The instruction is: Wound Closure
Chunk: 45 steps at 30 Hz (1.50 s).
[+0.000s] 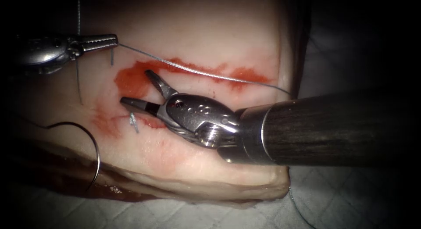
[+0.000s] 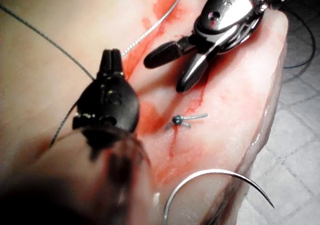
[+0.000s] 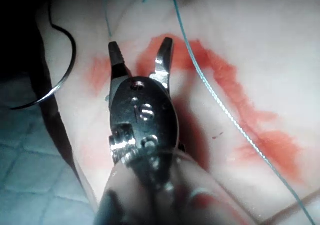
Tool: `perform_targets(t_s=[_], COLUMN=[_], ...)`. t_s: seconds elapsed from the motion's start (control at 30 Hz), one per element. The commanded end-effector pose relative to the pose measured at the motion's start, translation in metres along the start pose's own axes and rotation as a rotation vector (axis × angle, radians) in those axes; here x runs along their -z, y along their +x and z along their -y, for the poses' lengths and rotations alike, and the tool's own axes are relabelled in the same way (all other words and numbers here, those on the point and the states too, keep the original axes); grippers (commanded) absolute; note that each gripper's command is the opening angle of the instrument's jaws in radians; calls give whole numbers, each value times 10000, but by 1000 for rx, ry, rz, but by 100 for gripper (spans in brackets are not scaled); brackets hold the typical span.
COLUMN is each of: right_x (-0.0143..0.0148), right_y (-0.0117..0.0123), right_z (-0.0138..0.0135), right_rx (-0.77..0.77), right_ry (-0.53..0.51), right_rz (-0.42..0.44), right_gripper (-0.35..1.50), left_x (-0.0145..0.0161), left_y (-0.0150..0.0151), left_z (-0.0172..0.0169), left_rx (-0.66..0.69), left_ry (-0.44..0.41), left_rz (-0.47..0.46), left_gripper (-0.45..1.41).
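The thin curved steel needle (image 1: 90,143) lies free at the glistening tissue's (image 1: 197,27) left edge. The left tool (image 1: 115,40) pinches the wiry thread (image 1: 197,72). The right tool (image 1: 136,88), empty, gapes wide over red fluid (image 1: 131,80).

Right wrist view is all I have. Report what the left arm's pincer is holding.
Observer: The left pincer is shut on the thread, to the left of the cut in the endoscope view.
Operator: Tell me what my own tool hides from me.
Observer: A tied knot with short cut ends sits on the tissue, close to the open, empty right pincer.
Operator: Give me the needle's state.
Observer: The needle lies loose at the tissue's edge. Neither tool holds it, and its whole curve and point are bare.
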Motion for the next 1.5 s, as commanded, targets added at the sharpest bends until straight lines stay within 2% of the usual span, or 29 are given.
perform_targets(t_s=[0.03, 0.2, 0.5, 0.67, 0.83, 0.97, 1.07, 1.1, 1.17, 1.33, 1.5], right_x=[3, 33, 77, 84, 86, 85, 85, 84, 84, 82, 80], right_y=[-2, -21, -41, -39, -40, -39, -38, -38, -39, -38, -36], right_z=[3, 24, 83, 97, 95, 95, 95, 94, 94, 92, 88], right_rx=[-5, -22, -55, -57, -58, -58, -57, -57, -57, -57, -55], right_ry=[-5, -19, 76, 117, 143, 140, 141, 141, 142, 144, 147], right_rz=[12, 13, 54, 51, 49, 49, 50, 50, 50, 50, 51], right_gripper=[133, 137, 133, 130, 132, 132, 132, 132, 132, 132, 130], left_x=[-8, -11, -14, -19, -21, -18, -21, -26, -32, -53, -77], left_y=[3, 8, 9, 1, -3, -9, -12, -6, 5, 42, 83], left_z=[-2, -1, -3, -10, -12, -15, -22, -27, -29, -34, -40], left_rx=[3, 4, 5, 73, 177, 309, 331, 258, 212, 148, 97], left_ry=[0, -2, -12, -45, -62, -59, -106, -141, -170, -243, -299], left_rz=[0, 0, 23, 128, 237, 320, 368, 371, 367, 336, 245], left_gripper=[-45, -45, -45, -45, -45, -45, -45, -45, -45, -45, -45])
